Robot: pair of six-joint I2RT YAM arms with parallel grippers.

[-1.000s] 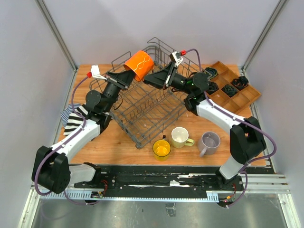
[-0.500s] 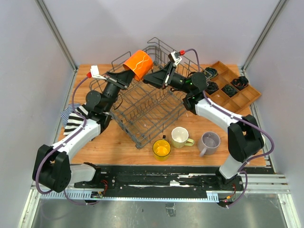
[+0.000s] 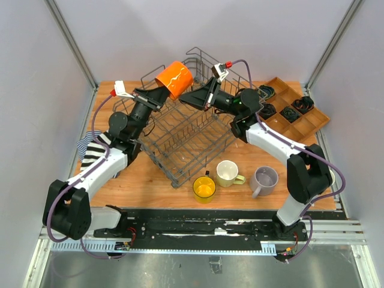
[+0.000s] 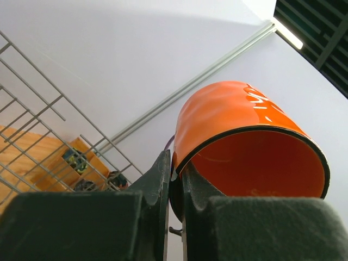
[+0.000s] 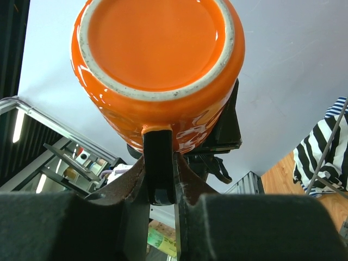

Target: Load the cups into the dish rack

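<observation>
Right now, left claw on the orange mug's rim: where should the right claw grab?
Its handle, from the base end: the orange mug is tipped, base and handle facing the right claw. The left claw occupies the rim.

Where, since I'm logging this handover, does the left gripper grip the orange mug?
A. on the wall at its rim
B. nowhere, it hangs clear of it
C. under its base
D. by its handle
A: the left wrist view shows the left gripper pinching the wall of the orange mug at its open rim; the handle sits in the right gripper.
</observation>
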